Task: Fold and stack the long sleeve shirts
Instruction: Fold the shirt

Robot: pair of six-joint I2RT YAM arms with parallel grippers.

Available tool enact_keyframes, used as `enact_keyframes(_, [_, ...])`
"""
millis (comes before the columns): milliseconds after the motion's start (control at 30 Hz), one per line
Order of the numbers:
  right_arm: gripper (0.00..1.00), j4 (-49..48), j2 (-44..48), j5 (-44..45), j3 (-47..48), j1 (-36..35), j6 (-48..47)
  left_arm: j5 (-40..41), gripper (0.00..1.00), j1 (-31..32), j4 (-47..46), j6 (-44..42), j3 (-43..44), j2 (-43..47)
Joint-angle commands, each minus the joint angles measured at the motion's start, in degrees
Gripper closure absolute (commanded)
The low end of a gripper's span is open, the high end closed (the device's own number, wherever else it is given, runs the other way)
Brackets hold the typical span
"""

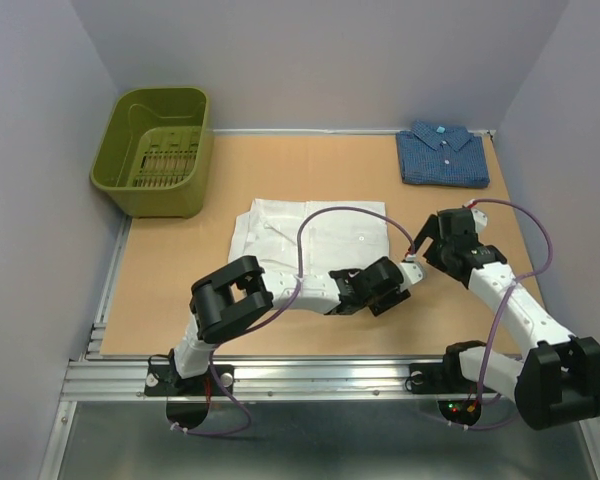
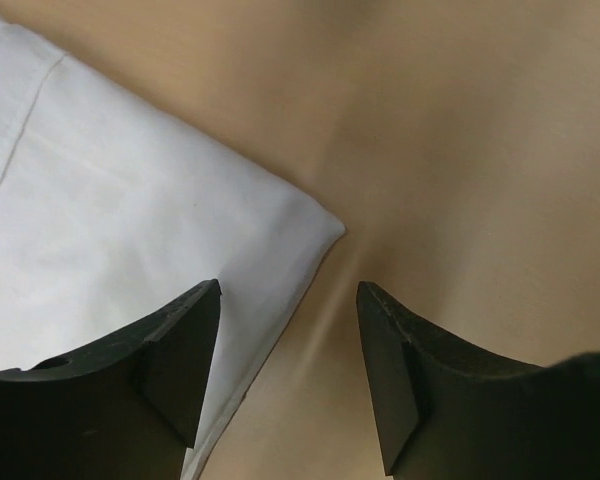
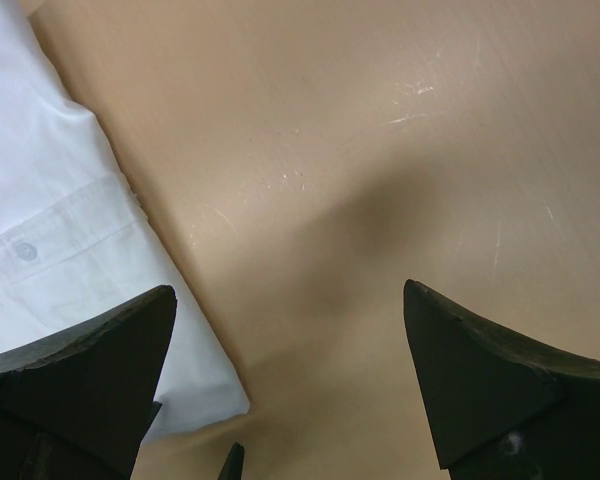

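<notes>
White shirt [image 1: 310, 235] lies folded flat. Its near-right corner sits just ahead of left pincer [image 2: 288, 290]: jaws apart, empty, one finger over cloth. Right pincer [image 3: 290, 295] is wide, empty; shirt edge beside one finger, bare table [image 3: 400, 150] between the jaws. Blue shirt [image 1: 442, 155] is folded, well beyond right pincer. We judge fold approx done, stacking pending. Next: both pincers nip that edge w/o pulling layers apart.

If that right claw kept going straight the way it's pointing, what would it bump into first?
Most likely the bare table: that fills the gap between the right gripper's open jaws. The white shirt's edge lies just beside that line.
</notes>
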State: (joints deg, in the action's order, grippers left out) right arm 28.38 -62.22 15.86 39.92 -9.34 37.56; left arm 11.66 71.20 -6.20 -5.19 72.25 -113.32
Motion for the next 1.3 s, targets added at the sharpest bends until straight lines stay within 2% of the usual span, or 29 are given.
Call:
enact_keyframes(0, [0.00,0.2,-0.6,1.1,3.6,0.6,1.1,1.7,0.33,0.4,0.6,-1.8,3.2,-1.6])
enact_keyframes(33, [0.00,0.2,-0.7,0.8,3.6,0.5,1.2,2.4,0.39,0.3,0.8,-2.3,3.6,-2.2])
enact_keyframes(133, [0.00,0.2,-1.0,0.7,3.7,0.6,1.2,3.6,0.43,0.3,1.6,-2.3,4.3,-3.1])
enact_keyframes(167, [0.00,0.2,-1.0,0.4,3.7,0.6,1.2,4.1,0.49,0.3,1.6,-2.5,4.6,-3.7])
enact_keyframes(200, [0.00,0.1,-1.2,0.3,3.8,0.6,1.3,4.0,0.60,0.3,2.0,-2.4,4.7,-4.0])
enact_keyframes(267, [0.00,-0.1,-1.4,-0.6,3.8,0.6,1.4,4.4,0.69,0.4,2.2,-2.3,4.8,-4.5])
enact_keyframes(333, [0.00,-0.9,-1.9,-2.1,3.6,0.6,1.7,4.6,0.91,0.4,2.1,-2.6,4.7,-4.5])
enact_keyframes(400, [0.00,-1.7,-3.0,-4.1,3.4,0.7,1.8,4.5,1.00,0.3,1.5,-2.5,4.0,-3.6])
enact_keyframes(600, [0.00,-8.1,-8.8,-14.8,3.2,0.9,3.5,1.0,1.00,0.3,-2.3,0.0,-0.3,4.1])
enact_keyframes(900, [0.02,-21.0,-16.8,-29.7,1.2,1.0,6.0,-1.9,1.00,-0.7,-5.8,4.6,-3.6,9.6])
enact_keyframes(1100, [0.10,-30.6,-22.3,-37.9,0.6,1.1,6.6,-2.9,1.00,-0.9,-5.8,4.9,-3.7,9.7])
enact_keyframes(1267, [0.24,-37.0,-29.1,-44.8,0.5,1.1,6.7,-2.9,1.00,-0.9,-6.1,4.9,-4.0,9.9])
